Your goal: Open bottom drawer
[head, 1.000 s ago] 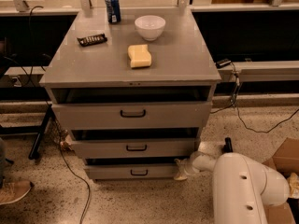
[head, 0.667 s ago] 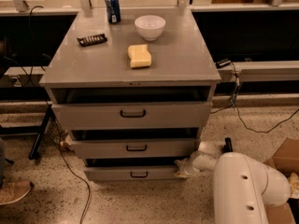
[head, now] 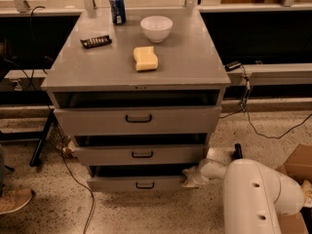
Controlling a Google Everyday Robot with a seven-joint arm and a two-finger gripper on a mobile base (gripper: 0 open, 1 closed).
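The bottom drawer [head: 122, 183] is the narrowest grey front at the foot of the cabinet, with a small black loop handle [head: 145, 185] at its centre. It stands pulled out a little, with a dark gap above it. My white arm [head: 258, 194] reaches in from the lower right. My gripper [head: 190, 178] is at the drawer's right end, by the cabinet's lower right corner.
The mid-sized drawer [head: 141, 154] and the tallest top drawer [head: 138, 119] stand above. On the cabinet top are a blue can [head: 116, 8], a white bowl [head: 156, 28], a yellow sponge [head: 146, 58] and a dark snack bar [head: 95, 41]. Cables lie on the floor. A cardboard box [head: 297, 167] stands at the right.
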